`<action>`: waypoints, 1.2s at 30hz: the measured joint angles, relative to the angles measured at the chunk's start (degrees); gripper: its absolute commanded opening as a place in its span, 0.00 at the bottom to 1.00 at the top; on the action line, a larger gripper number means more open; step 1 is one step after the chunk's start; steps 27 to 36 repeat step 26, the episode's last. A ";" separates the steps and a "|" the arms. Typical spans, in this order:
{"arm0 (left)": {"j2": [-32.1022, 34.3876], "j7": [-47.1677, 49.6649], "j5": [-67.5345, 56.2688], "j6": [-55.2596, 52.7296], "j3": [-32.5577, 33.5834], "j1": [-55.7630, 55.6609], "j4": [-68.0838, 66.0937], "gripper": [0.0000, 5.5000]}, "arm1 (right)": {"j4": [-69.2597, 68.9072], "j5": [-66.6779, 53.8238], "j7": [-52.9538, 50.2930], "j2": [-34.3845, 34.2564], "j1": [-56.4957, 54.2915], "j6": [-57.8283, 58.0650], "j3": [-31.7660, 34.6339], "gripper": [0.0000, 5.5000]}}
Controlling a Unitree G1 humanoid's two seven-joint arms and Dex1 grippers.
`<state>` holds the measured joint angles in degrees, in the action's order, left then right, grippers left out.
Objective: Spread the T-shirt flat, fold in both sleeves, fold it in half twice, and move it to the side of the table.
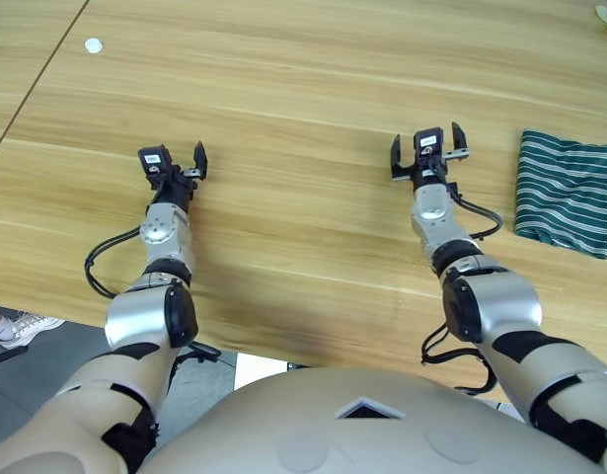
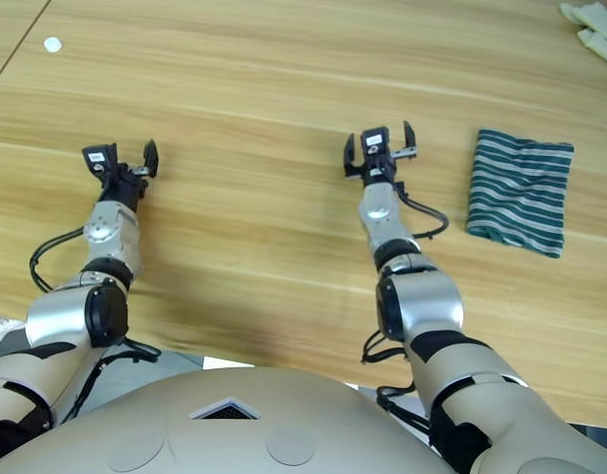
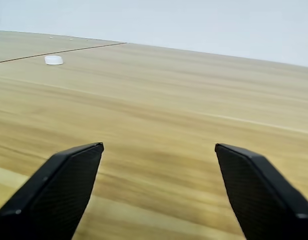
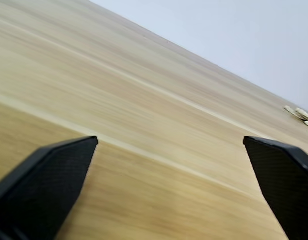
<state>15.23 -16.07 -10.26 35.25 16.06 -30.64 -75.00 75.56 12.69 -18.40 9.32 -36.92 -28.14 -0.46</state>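
Lying folded: striped T-shirt [image 1: 566, 193], just right of right gripper [image 1: 427, 142]
Right gripper: spread wide, empty
Left gripper [image 1: 175, 158]: spread wide, empty

T-shirt [image 1: 566, 192] on table [image 1: 303, 89], right of both end effectors.

The T-shirt [image 1: 567, 193] is dark green with thin white stripes. It is folded into 1 compact, roughly rectangular bundle and lies flat on the wooden table [image 1: 303, 79], far over on the robot's right side. The bundle is slightly skewed to the table's grain, its long sides running away from the robot. The stripes run across its short width, a little wavy. Its near edge looks soft and rounded, with layers showing at the corners.
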 measured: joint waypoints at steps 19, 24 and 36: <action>-1.53 -2.43 6.49 9.25 -1.52 3.57 -0.55 0.76 | -2.29 10.00 -26.63 0.30 6.25 -1.79 -8.18 0.98; -2.35 -1.77 3.24 9.17 2.46 3.94 -0.56 0.76 | -1.77 18.28 -30.27 0.71 3.68 1.89 -15.91 0.98; -2.35 -1.42 0.91 9.17 4.98 4.23 -0.31 0.76 | -1.42 21.20 -31.59 1.05 2.66 3.67 -18.78 0.98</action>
